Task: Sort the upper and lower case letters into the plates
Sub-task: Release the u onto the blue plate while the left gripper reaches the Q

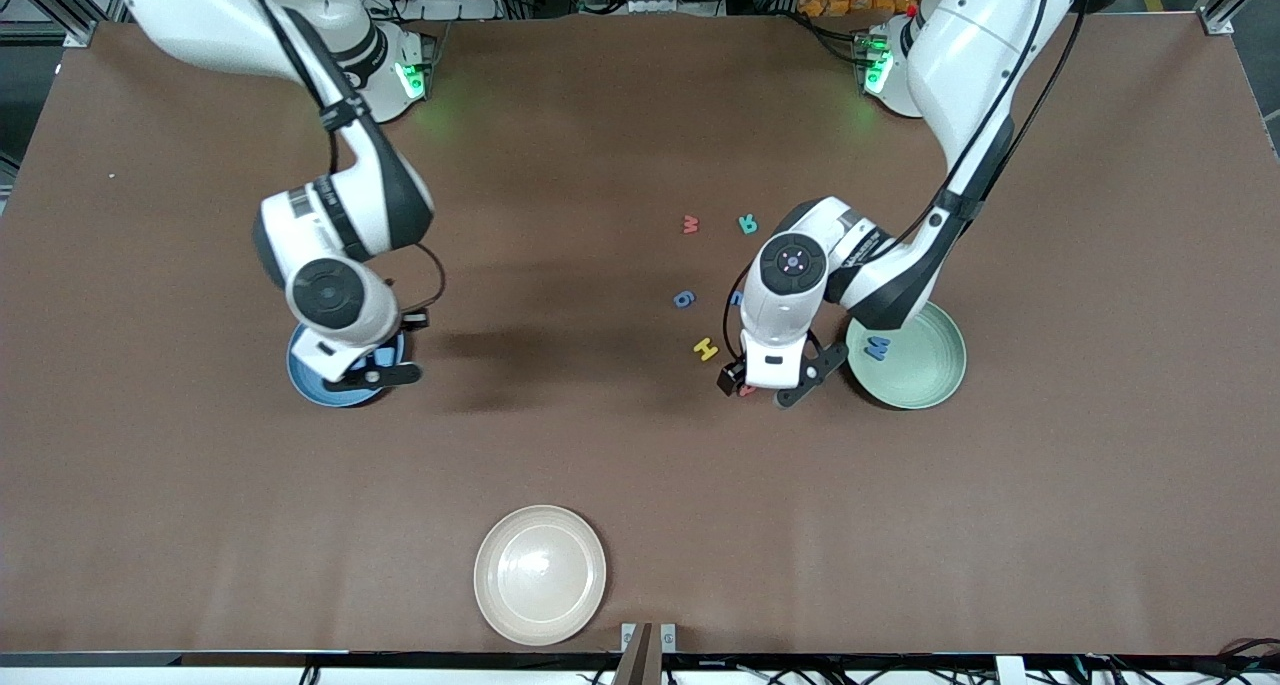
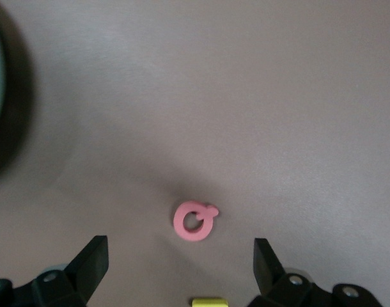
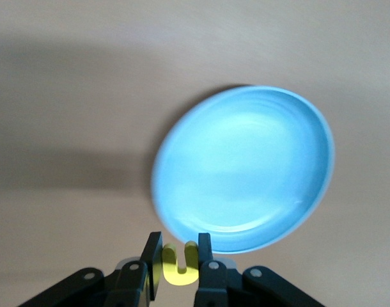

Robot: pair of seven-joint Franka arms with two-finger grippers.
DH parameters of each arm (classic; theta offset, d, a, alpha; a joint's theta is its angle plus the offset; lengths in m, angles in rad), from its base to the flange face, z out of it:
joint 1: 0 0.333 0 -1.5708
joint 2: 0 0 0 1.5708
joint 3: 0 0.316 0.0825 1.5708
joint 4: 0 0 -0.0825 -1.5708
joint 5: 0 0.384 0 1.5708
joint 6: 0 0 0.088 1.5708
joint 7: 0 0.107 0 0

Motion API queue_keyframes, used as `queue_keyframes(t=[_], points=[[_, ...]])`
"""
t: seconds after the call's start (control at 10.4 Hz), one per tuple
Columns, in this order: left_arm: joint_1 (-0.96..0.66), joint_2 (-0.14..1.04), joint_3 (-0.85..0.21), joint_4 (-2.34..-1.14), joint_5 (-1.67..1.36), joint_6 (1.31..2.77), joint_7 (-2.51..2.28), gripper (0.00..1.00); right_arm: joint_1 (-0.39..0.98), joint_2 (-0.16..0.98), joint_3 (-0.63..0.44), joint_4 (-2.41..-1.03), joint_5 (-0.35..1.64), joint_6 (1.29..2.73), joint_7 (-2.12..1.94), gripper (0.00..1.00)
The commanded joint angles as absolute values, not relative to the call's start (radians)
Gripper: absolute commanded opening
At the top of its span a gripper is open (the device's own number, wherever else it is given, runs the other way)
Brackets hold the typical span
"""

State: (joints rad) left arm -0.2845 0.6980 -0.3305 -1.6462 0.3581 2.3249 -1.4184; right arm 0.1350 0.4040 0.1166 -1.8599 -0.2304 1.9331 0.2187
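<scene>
Blue plate (image 3: 243, 169); mint plate (image 1: 925, 365); yellow letter (image 3: 180, 263); pink letter (image 2: 194, 220); brown table (image 1: 640, 465).

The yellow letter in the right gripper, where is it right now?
The yellow letter is pinched in the right gripper, up in the air over the blue plate toward the right arm's end of the table.

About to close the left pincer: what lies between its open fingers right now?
In the left wrist view, the pink round letter on bare brown table, midway between the left pincer's open fingers; the edge of a yellow letter also shows there.
</scene>
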Motion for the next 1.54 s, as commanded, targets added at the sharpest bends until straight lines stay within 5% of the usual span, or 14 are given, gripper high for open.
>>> queue_keyframes(t=[0.0,0.19,0.29,0.38,0.48,1.06,1.15,1.44], points=[[-0.328,0.758,-0.325,-1.572,0.388,2.318,-1.407,1.00,0.084,0.364,0.109,-1.916,-0.204,1.948,0.147,0.00],[-0.324,0.772,-0.324,-1.572,0.397,2.321,-1.390,1.00,0.060,0.376,0.104,-1.922,-0.204,1.966,0.147,0.00],[-0.310,0.776,-0.324,-1.574,0.412,2.332,-1.359,1.00,0.049,0.377,0.104,-1.927,-0.204,1.979,0.147,0.28],[-0.287,0.784,-0.324,-1.575,0.414,2.342,-1.335,1.00,0.041,0.377,0.101,-1.931,-0.204,1.986,0.149,0.80],[-0.285,0.807,-0.322,-1.572,0.411,2.350,-1.333,1.00,0.049,0.373,0.083,-1.931,-0.204,1.985,0.149,1.00],[-0.295,0.847,-0.322,-1.569,0.411,2.393,-1.355,0.96,0.158,0.259,0.084,-1.864,-0.075,1.927,0.236,1.00],[-0.295,0.845,-0.322,-1.569,0.411,2.393,-1.355,0.79,0.219,0.268,0.092,-1.850,-0.066,1.943,0.350,1.00],[-0.295,0.845,-0.322,-1.571,0.414,2.393,-1.353,0.56,0.443,0.334,0.101,-1.806,-0.067,2.057,0.645,1.00]])
